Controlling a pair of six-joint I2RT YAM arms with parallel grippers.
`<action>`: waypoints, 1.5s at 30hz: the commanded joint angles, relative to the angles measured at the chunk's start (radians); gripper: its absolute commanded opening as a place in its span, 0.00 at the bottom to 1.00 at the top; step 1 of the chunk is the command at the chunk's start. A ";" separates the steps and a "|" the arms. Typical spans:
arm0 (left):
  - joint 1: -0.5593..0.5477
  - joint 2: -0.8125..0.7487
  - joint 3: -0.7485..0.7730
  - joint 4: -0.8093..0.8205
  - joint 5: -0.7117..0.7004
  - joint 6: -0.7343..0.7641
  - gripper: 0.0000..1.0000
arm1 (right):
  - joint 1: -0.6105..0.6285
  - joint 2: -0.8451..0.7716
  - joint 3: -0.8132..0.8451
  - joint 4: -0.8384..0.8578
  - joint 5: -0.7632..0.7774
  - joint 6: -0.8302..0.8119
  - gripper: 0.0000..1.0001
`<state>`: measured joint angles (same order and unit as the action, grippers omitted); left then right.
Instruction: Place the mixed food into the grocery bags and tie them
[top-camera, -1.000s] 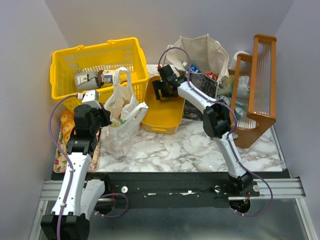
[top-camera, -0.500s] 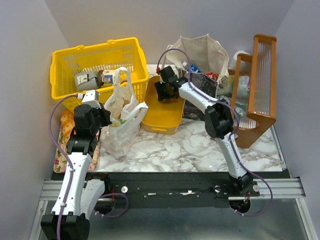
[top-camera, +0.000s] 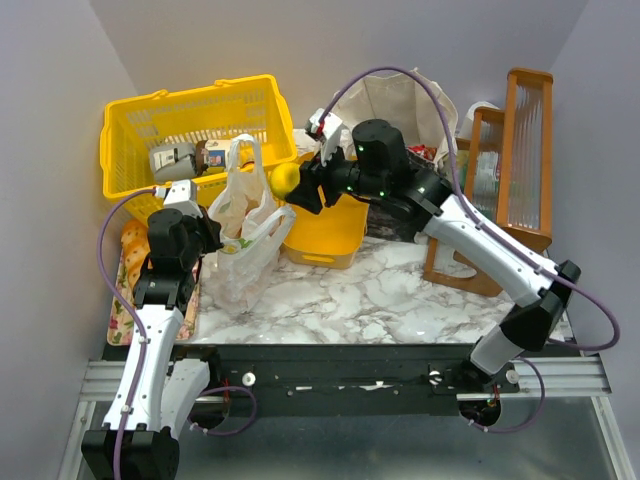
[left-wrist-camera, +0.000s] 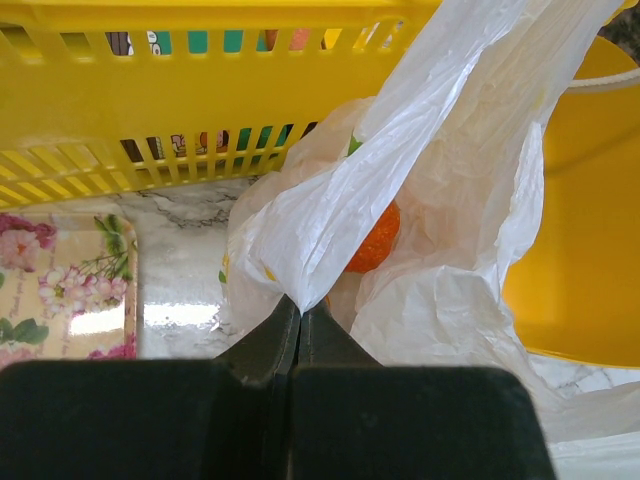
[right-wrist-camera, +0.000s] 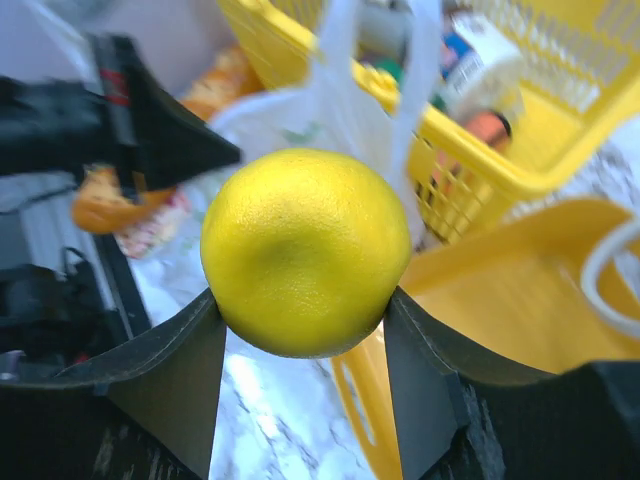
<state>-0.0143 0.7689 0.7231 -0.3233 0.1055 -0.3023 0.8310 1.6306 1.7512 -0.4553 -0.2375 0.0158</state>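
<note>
My right gripper (top-camera: 290, 184) is shut on a round yellow fruit (top-camera: 284, 178) and holds it in the air just right of the white plastic bag (top-camera: 243, 222); the fruit fills the right wrist view (right-wrist-camera: 305, 250) between my fingers (right-wrist-camera: 170, 375). My left gripper (left-wrist-camera: 298, 312) is shut on the plastic bag's edge (left-wrist-camera: 330, 230) and holds it up. An orange (left-wrist-camera: 372, 240) lies inside that bag. The beige canvas tote (top-camera: 405, 105) stands at the back, with packets showing in its mouth.
A big yellow basket (top-camera: 190, 125) with cartons stands at back left. A low yellow tray (top-camera: 325, 225) lies between the bags. A wooden rack (top-camera: 515, 170) stands at right. Bread (top-camera: 132, 240) lies on a floral tray at left.
My right arm has lifted out of the yellow tray and swung left toward the plastic bag, now carrying the yellow fruit. The left arm has not moved.
</note>
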 joint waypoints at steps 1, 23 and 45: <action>0.005 -0.011 -0.008 0.018 0.019 0.006 0.00 | 0.022 0.035 0.037 0.040 -0.086 0.050 0.45; 0.005 -0.033 -0.013 0.027 0.057 0.006 0.00 | 0.143 0.515 0.580 -0.302 0.023 0.059 0.61; 0.005 -0.029 -0.008 -0.002 -0.044 0.002 0.00 | 0.143 0.007 0.112 -0.099 0.197 0.076 0.72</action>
<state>-0.0143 0.7521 0.7212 -0.3241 0.1204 -0.3027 0.9695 1.8935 2.0354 -0.6739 -0.1543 0.0780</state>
